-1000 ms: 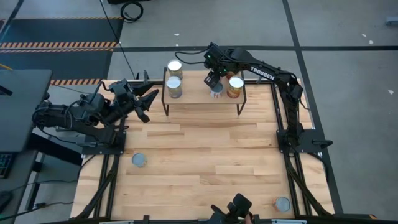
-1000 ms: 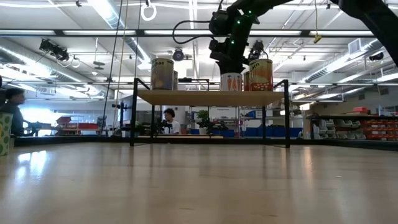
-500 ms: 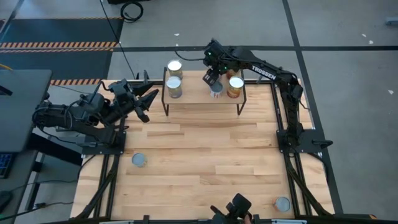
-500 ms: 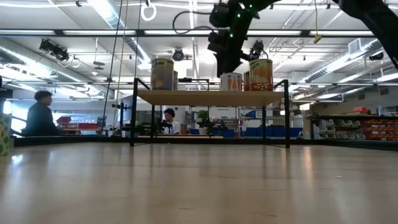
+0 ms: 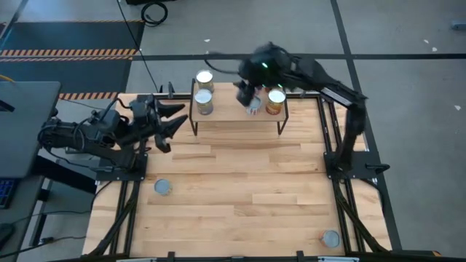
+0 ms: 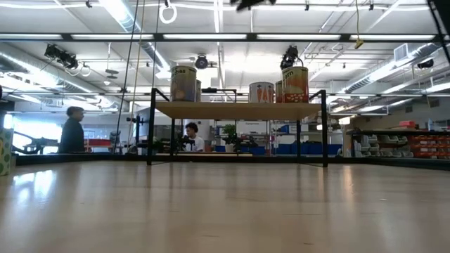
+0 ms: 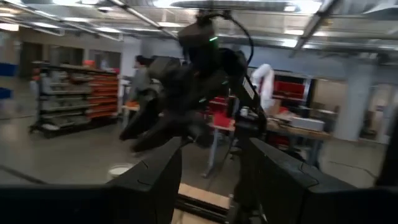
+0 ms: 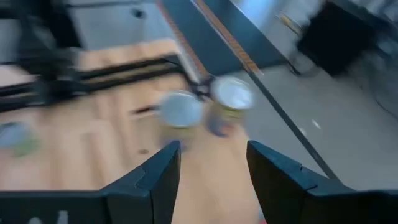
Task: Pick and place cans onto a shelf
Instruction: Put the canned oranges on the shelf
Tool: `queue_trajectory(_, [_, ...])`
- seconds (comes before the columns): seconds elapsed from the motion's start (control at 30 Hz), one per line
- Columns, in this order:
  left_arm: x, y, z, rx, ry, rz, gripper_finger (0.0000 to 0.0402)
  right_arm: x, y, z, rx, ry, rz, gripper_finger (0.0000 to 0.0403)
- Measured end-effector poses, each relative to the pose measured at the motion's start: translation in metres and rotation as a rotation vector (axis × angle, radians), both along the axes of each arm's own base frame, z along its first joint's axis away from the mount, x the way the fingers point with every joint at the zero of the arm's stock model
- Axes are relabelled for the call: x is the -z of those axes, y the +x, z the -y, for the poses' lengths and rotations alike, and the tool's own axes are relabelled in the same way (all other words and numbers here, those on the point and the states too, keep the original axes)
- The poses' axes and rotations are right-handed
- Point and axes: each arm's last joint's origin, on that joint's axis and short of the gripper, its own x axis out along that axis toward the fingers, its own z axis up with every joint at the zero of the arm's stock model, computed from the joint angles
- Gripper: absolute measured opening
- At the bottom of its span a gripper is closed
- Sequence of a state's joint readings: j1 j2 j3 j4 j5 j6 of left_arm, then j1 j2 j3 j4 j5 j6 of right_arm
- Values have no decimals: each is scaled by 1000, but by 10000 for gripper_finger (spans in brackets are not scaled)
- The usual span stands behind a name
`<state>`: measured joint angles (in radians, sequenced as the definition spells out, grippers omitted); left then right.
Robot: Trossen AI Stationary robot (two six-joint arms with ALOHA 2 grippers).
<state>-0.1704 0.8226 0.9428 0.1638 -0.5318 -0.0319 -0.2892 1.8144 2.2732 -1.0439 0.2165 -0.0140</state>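
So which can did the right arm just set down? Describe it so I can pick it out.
Start at the small wooden shelf at the table's far edge, and look at its right end, where the cans cluster. Under the right gripper stands the short can with a white label and orange carrots. The taller orange-labelled can stands right beside it.

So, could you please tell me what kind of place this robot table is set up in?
Probably a large workshop or lab hall: strip lights on a high open ceiling, storage racks of red bins, and a person walking beyond the table.
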Motion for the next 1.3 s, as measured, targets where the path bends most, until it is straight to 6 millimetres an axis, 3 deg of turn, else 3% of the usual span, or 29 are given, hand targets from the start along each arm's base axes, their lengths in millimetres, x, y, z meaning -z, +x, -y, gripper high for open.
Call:
queue_trajectory(0.17, [-1, -2, 6, 99, 33, 7, 188, -20, -28, -75, -184, -25, 42, 192])
queue_trajectory(0.3, [0, -2, 11, 142, 52, -6, 188, -12, -54, -128, -245, 38, 39, 192])
queue_trajectory(0.43, [3, 0, 11, 147, 42, -34, 188, 21, -80, -172, -238, 153, -5, 192])
queue_trajectory(0.6, [3, 0, 11, 149, 31, -34, 188, 82, -111, -220, -213, 343, -129, 192])
queue_trajectory(0.83, [3, 0, 11, 151, 26, -33, 188, 149, -132, -287, -257, 508, -429, 192])
queue_trajectory(1.03, [3, -1, 11, 151, 26, -33, 188, 192, -146, -342, -230, 567, -661, 192])
queue_trajectory(1.17, [3, -1, 11, 151, 26, -33, 188, 210, -164, -378, -211, 619, -676, 194])
queue_trajectory(1.3, [3, -1, 11, 151, 26, -33, 188, 226, -187, -400, -239, 590, -770, 225])
